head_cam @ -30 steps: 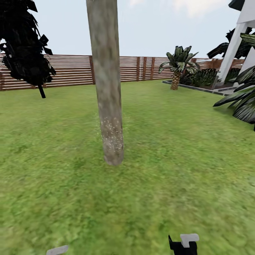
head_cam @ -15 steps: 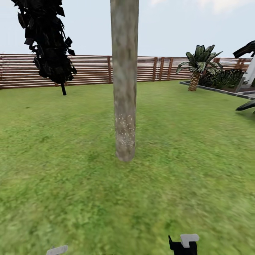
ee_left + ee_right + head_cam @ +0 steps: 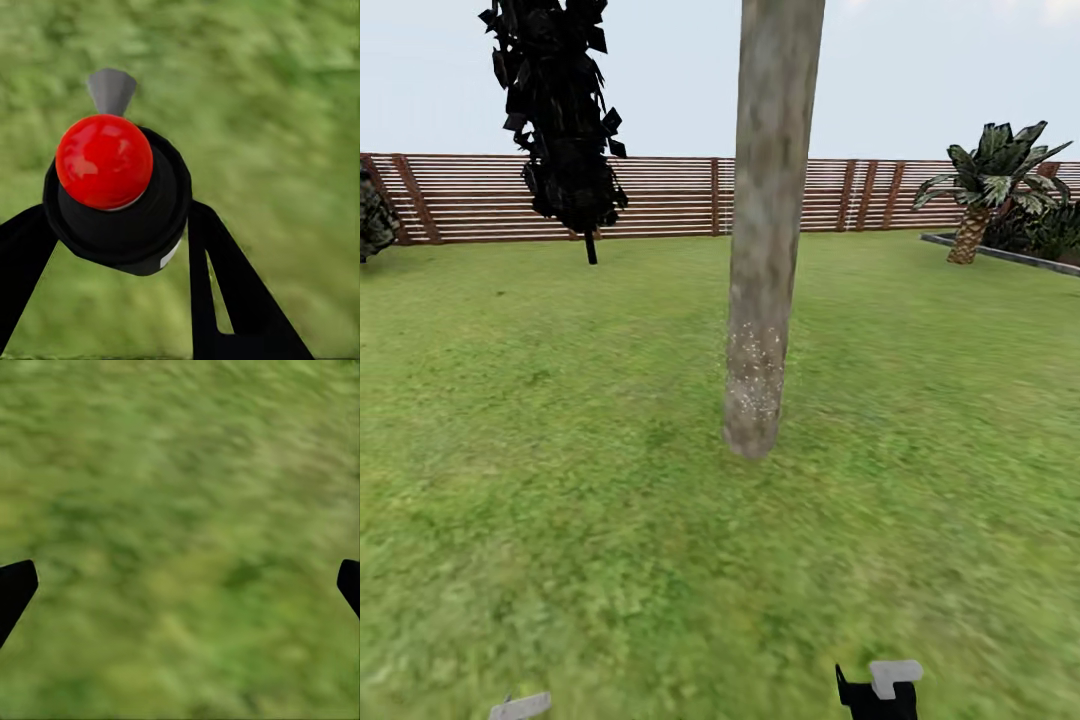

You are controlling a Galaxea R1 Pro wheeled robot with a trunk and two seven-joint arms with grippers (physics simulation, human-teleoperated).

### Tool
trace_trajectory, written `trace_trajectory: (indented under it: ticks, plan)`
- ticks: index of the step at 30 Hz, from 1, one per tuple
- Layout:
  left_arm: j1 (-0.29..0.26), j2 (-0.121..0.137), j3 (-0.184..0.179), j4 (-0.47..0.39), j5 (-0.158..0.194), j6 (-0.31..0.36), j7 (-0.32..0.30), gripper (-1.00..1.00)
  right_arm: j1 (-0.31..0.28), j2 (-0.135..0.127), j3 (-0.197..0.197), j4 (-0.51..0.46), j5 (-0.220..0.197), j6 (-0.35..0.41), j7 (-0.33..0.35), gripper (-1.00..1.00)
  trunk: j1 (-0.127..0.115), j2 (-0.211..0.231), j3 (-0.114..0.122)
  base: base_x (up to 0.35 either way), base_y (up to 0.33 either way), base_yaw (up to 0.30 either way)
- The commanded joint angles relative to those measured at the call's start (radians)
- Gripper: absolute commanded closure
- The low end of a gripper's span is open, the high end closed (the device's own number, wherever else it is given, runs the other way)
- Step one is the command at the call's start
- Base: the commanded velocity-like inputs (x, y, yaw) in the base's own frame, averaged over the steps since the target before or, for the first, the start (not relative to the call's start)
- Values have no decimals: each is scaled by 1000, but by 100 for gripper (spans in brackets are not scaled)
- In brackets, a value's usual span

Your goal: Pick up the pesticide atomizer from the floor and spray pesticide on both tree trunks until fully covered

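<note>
My left gripper (image 3: 120, 244) is shut on the pesticide atomizer (image 3: 105, 161), a black bottle with a red ball top and a grey nozzle (image 3: 111, 90); a black finger (image 3: 225, 277) presses on each side. It hangs over blurred grass. In the head view one tree's mottled grey-tan trunk (image 3: 768, 230) rises from the lawn straight ahead, with pesticide (image 3: 753, 372) as fine white specks on its lower part only. My right gripper (image 3: 180, 585) is open over grass, its fingertips (image 3: 15, 589) far apart with nothing between them.
The garden's brown slat fence (image 3: 680, 195) runs across the back. A near-black thin-trunked tree (image 3: 565, 130) stands back left, a palm (image 3: 985, 185) by a grey kerb back right, a dark bush (image 3: 372, 218) at the left edge. Lawn (image 3: 560, 480) lies all round the trunk.
The whole head picture has slid to the right, so the camera has turned left; the trunk, dark tree and palm now sit further right. Both arms keep their place in the view.
</note>
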Motion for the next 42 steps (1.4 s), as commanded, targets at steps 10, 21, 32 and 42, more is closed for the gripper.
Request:
trace_trajectory:
  ticks: [10,21,32,42]
  plan:
    - [0,3,0,0,-1,-2,0,100,0,0,0,0,0,0,0,-100,0,0,0,0,0,280]
    - [0,2,0,0,-2,-2,0,100,0,0,0,0,0,0,0,-100,0,0,0,0,0,281]
    - [0,0,-1,0,-3,-2,0,100,0,0,0,0,0,-1,0,-100,0,0,0,-129,112,281]
    - [0,1,-1,0,-3,-2,0,100,0,0,0,0,0,-1,0,-100,0,0,0,-19,16,281]
